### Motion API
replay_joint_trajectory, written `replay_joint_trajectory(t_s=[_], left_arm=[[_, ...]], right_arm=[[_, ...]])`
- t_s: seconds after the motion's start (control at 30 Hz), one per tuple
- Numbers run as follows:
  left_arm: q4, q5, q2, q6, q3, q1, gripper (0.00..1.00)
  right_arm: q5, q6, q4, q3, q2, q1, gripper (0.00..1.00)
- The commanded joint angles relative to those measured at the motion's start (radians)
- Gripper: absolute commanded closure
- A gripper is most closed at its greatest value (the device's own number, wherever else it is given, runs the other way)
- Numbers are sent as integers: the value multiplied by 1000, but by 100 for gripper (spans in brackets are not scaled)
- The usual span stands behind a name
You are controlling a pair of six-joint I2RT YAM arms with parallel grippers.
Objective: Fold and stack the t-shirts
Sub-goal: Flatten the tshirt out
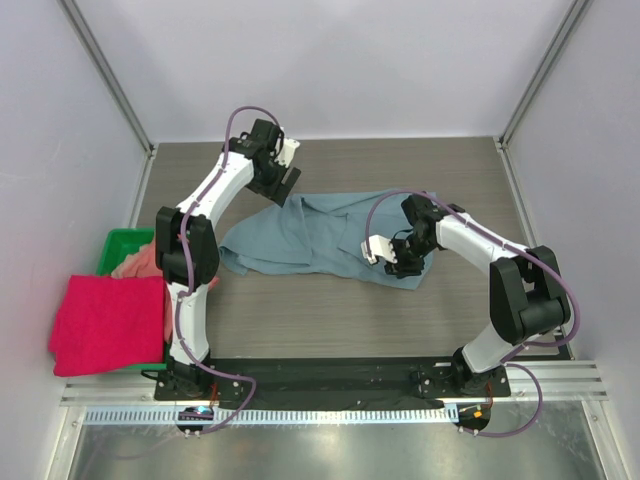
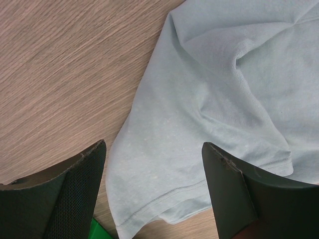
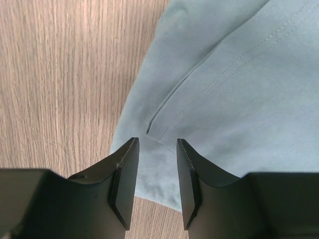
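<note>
Woodgrain table (image 1: 330, 310), pale walls (image 1: 320, 60); slate-blue t-shirt (image 1: 320, 235) rumpled mid-table; left fingers (image 2: 65, 199) spread wide, right fingers (image 3: 124, 179) narrowly parted, empty.

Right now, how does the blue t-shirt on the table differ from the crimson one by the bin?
The blue t-shirt lies rumpled and unfolded; the crimson t-shirt is folded into a neat rectangle. The blue one is spread in the middle of the table; the crimson one sits at the left edge, overlapping the green bin. Both are plain, unprinted cloth.
</note>
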Motion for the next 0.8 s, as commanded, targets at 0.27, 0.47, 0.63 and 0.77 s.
replay_joint_trajectory(t_s=[0.27, 0.47, 0.63, 0.77], left_arm=[[28, 16, -6, -9, 35, -6, 21], [29, 7, -7, -5, 30, -6, 21], [28, 6, -6, -5, 30, -6, 21], [28, 6, -1, -5, 33, -8, 21]], right_arm=[[-19, -13, 2, 41, 29, 0, 58], [-21, -11, 20, 52, 67, 3, 58], [-13, -13, 28, 46, 78, 3, 61], [-16, 6, 41, 47, 86, 3, 67]])
